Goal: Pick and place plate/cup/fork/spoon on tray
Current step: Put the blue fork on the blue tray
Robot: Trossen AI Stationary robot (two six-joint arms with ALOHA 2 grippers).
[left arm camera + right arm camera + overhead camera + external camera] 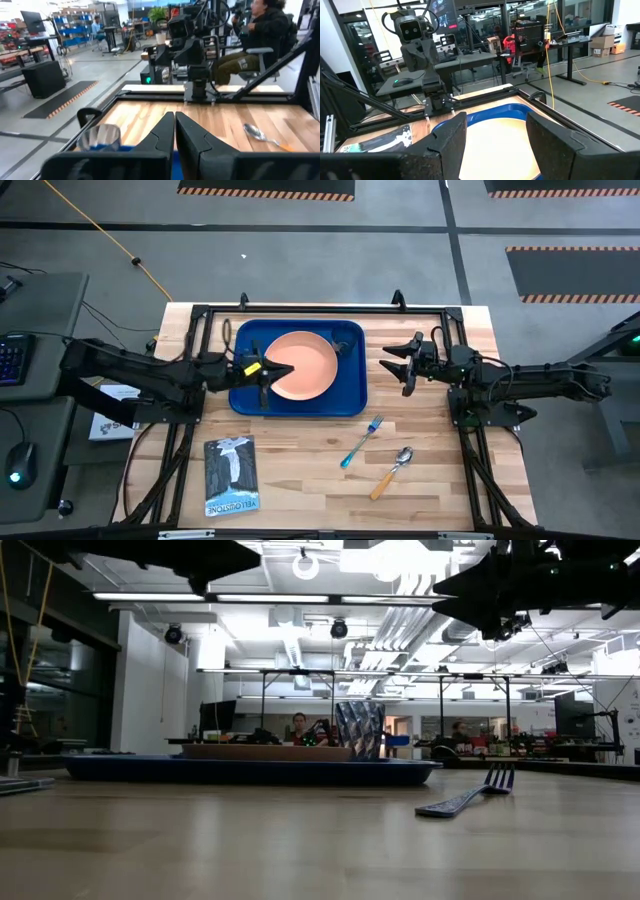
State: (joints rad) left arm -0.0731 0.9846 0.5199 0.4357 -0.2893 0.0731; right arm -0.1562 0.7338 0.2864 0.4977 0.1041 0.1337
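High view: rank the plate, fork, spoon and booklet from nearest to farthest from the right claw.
1. plate, on the tray, across from the right claw
2. fork, table middle
3. spoon, just beyond the fork
4. booklet, opposite front corner

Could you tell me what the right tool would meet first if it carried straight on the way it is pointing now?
Probably the left arm: the right tool points across the table toward it, fingers apart, and its wrist view shows the plate in the tray lower down. It hangs above table level, so it would pass over the rim and the plate.

text: "YELLOWSTONE" | on: booklet [231, 476] cover edge | elsewhere: nothing legible
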